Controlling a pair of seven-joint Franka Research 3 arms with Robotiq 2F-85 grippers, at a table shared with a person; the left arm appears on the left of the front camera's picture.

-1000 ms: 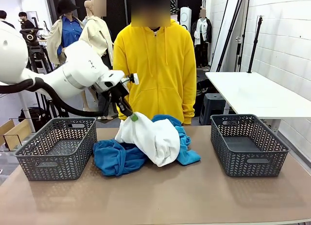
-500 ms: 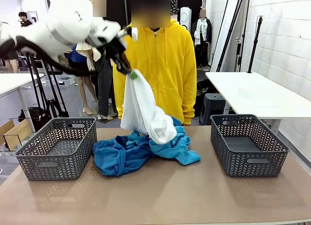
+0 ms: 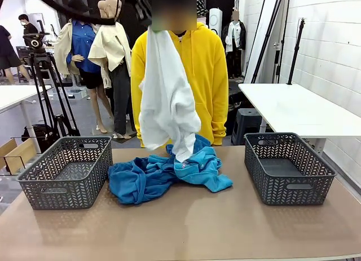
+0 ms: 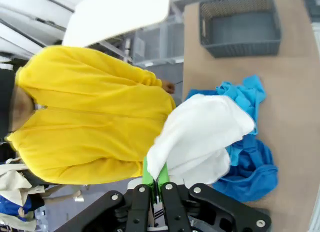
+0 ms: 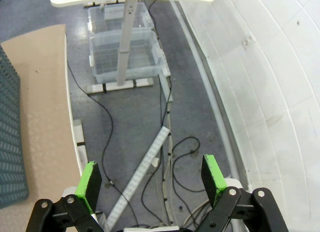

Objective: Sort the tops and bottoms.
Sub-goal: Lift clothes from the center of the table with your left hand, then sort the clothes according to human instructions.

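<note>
Left gripper [image 4: 155, 176] clamped on white garment [image 3: 167, 97], hanging high before person [image 3: 198, 63]; hem touching blue garment [image 3: 148, 180] heaped on tabletop [image 3: 186, 227] between left basket [image 3: 65, 172] and right basket [image 3: 287, 169]. Right gripper [image 5: 152, 178] jaws wide apart, empty, above floor [image 5: 135, 106].

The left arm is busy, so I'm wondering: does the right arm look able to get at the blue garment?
Probably yes: the right claw is open and empty, and the blue garment lies mostly exposed, though the white garment dangles onto it.
</note>
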